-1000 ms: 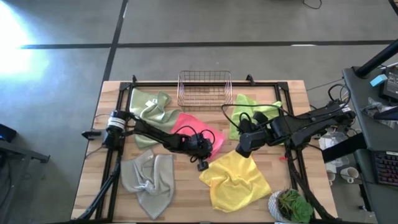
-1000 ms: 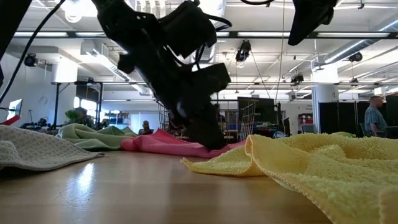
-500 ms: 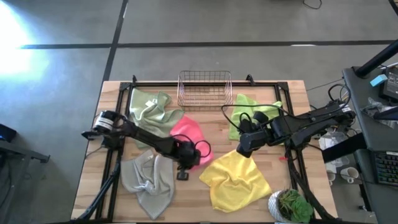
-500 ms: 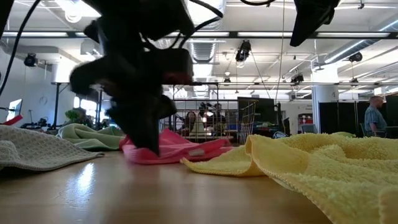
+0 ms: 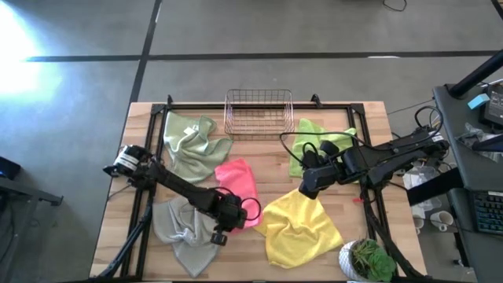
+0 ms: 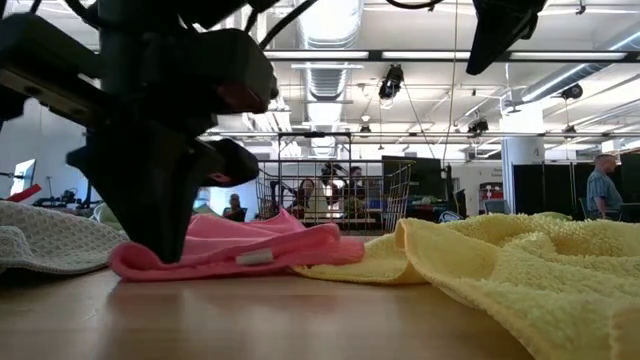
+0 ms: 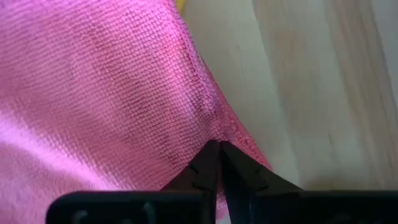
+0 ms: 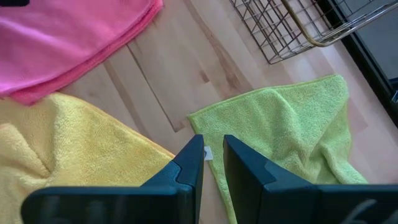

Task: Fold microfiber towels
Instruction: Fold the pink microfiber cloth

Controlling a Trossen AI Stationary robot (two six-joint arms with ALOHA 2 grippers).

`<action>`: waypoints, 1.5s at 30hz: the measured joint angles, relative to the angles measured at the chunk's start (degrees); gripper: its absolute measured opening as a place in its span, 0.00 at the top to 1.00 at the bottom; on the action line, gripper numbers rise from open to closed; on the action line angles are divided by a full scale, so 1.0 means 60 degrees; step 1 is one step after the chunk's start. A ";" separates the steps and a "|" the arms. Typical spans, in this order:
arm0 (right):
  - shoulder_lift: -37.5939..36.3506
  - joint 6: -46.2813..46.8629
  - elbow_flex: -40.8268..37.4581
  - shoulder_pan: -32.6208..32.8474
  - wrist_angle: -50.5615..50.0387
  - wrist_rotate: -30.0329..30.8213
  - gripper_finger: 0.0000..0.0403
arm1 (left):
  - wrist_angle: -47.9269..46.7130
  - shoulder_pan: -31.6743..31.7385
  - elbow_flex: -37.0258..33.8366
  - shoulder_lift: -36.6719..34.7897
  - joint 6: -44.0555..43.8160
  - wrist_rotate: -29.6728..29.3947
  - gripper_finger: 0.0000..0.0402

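Pink towel (image 5: 238, 182) lies folded over itself near the middle of the tabletop (image 5: 267, 149), between the grey-beige towel (image 5: 186, 228) and the yellow towel (image 5: 297, 228), its near edge doubled on the wood in the low view. My left tool (image 5: 219, 236) has its fingers together, clamped on the edge of that pink towel; my left wrist view shows the weave bunched right at the tips. My right tool (image 5: 307, 189) hangs above the far edge of the yellow towel, fingers only a little apart, and I see nothing between them.

To do this fold well, I judge I should carry the pinched edge low and level until it meets the opposite edge, so the two layers line up rather than skew. I would lower it to the wood before letting go, or the corner may flop back. The yellow towel touches the pink one, so I must pull straight and not drag it along. The sage towel (image 5: 187, 141), the lime towel (image 5: 318, 141) and the wire basket (image 5: 258, 112) are clear of my path.
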 joint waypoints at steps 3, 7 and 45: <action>0.0002 0.0003 0.0000 0.0000 0.0023 0.0000 0.87 | -0.0426 0.0007 0.0135 -0.0318 -0.0009 -0.0015 0.99; 0.0004 0.0004 0.0000 0.0000 0.0029 0.0004 0.87 | -0.1680 0.0015 0.0535 -0.0593 -0.0009 -0.0025 0.94; 0.0004 -0.1391 -0.0004 0.0022 0.0597 -0.0514 0.87 | -0.1651 -0.1410 0.1051 0.0669 -0.1741 -0.2724 0.62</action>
